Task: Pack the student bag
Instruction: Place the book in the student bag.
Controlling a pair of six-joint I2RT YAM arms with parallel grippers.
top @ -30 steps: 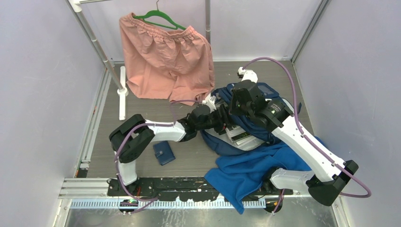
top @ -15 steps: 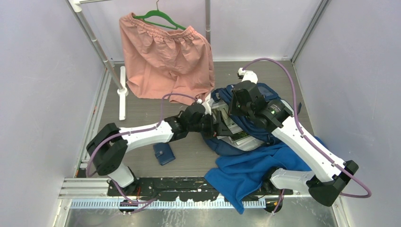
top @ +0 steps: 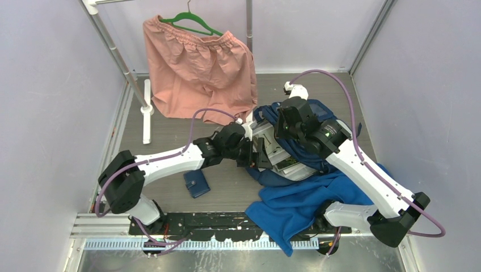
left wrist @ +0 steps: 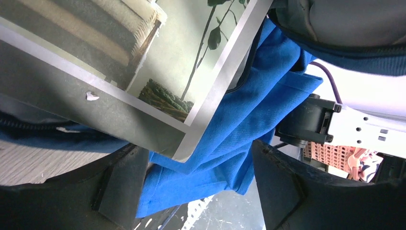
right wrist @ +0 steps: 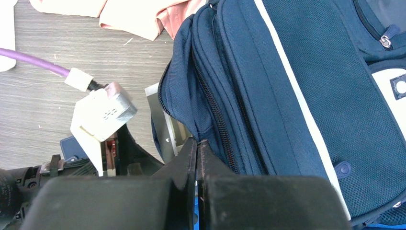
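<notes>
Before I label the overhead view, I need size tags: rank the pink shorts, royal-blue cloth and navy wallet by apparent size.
1. pink shorts, hanging, maybe nearer the camera.
2. royal-blue cloth, partly under the right arm, nearly as large.
3. navy wallet, clearly smallest.

Student bag (right wrist: 297,96) is navy, white-striped; cloth (top: 300,204) royal-blue; shorts (top: 198,68) salmon-pink.

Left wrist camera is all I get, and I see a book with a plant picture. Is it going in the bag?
Observer: Yes, the book is partway inside the student bag, one end poking out.
Operator: Is anyone holding the bag?
Observer: The right gripper, shut on the edge of its opening.
Operator: Anything left outside?
Observer: A small navy wallet lies on the table, apart from the bag.
</notes>
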